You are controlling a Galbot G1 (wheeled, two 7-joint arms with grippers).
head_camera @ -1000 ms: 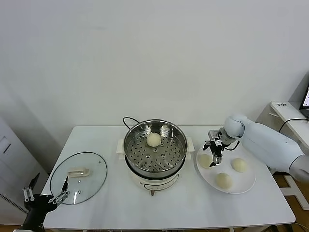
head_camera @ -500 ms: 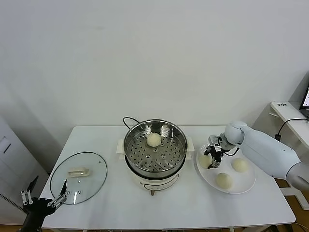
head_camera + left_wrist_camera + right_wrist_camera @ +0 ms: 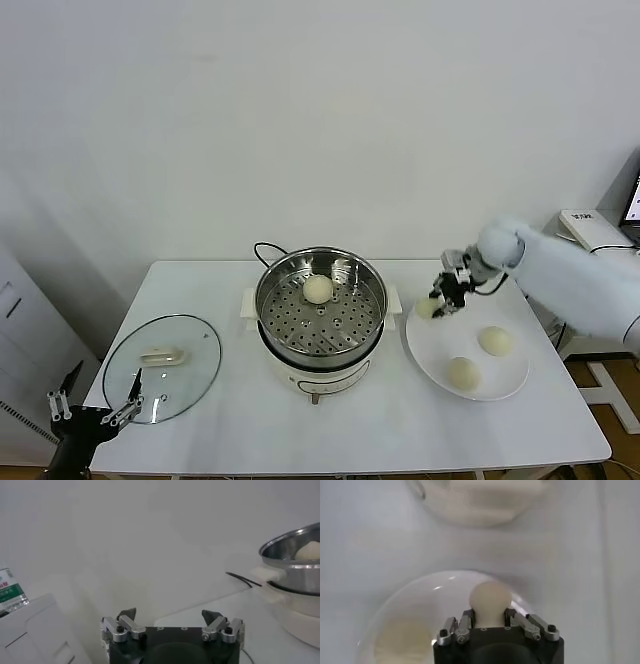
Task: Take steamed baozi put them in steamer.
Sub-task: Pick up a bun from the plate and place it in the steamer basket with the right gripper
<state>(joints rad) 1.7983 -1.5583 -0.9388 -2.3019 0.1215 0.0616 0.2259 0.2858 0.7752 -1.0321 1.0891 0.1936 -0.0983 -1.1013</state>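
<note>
— The right pincer is pinching a baozi above the plate, beside the steamer

— That soft bun could slip and drop short. The left pincer, spread, idles above the tabletop edge

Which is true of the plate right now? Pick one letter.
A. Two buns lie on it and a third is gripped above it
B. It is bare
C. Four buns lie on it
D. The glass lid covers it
A: two baozi lie on the white plate, while the right gripper is shut on a third baozi lifted over the plate's edge.
</note>
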